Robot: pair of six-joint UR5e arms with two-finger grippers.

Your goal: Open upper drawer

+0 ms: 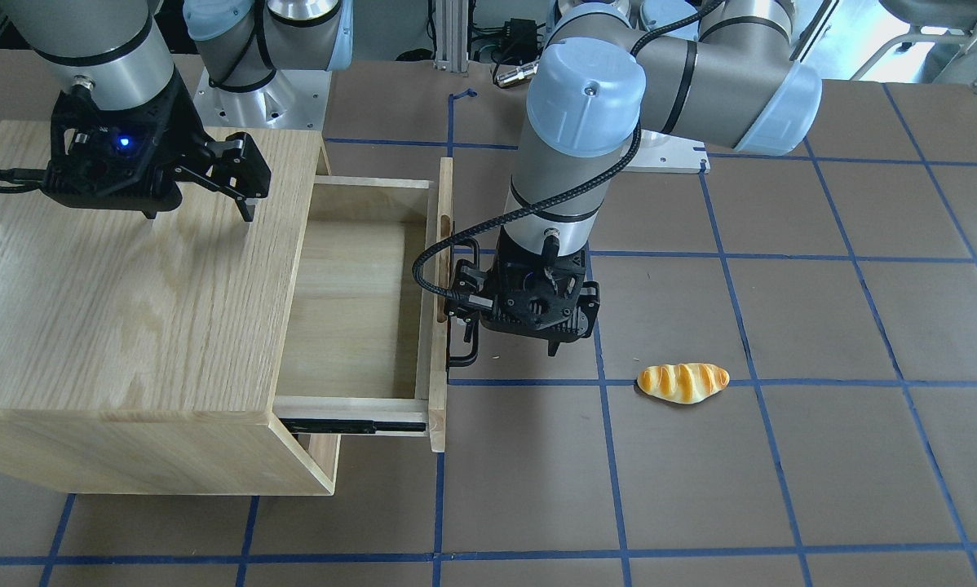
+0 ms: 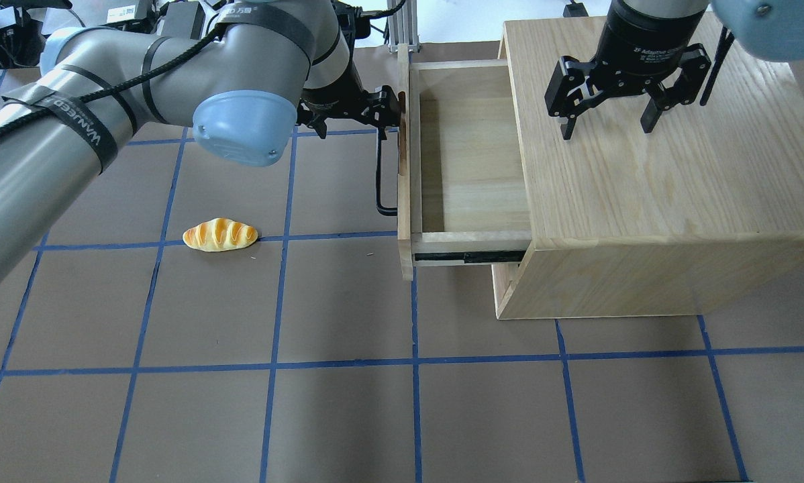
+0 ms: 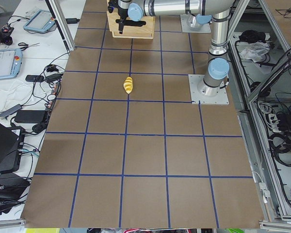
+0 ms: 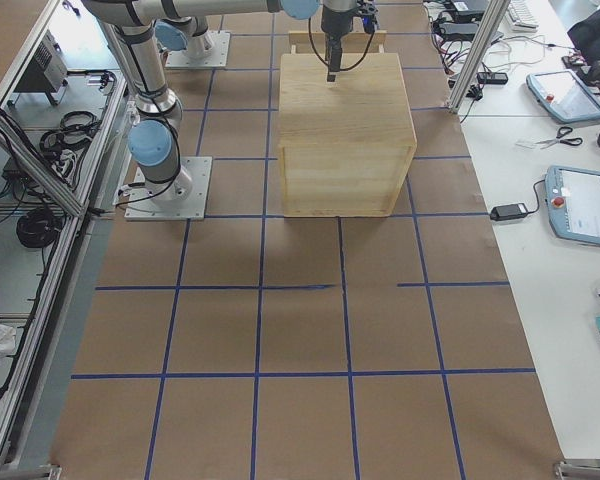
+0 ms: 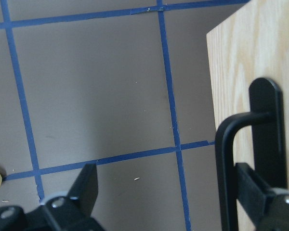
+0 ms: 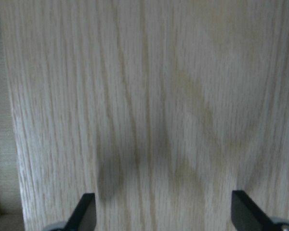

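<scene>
The upper drawer [image 2: 472, 168] stands pulled well out of the cabinet [image 2: 643, 201], its pale plank floor exposed and bare. Its front panel [image 2: 405, 168] sits directly beside the left gripper [image 5: 166, 175], on that gripper's right-finger side in the wrist view. A black slide rail [image 2: 469, 256] shows along the drawer's near side.

The black bar handle [image 5: 226, 168] runs along the outer face of the front panel. It lies between the left gripper's fingers, hard against the right finger [image 5: 253, 187], which sits in the gap between bar and panel. The opposite finger [image 5: 86, 187] is well apart from the bar, over the table [image 2: 341, 402]. The jaws are spread wide and clamp nothing.

The right gripper [image 2: 607, 131] points down over the cabinet top, on the far side of the open drawer from the left gripper. Its fingers are spread, with nothing between them but oak grain. Contact with the top cannot be determined.

A bread roll [image 2: 219, 235] lies on the table, well apart from the left gripper, on its side away from the drawer.
</scene>
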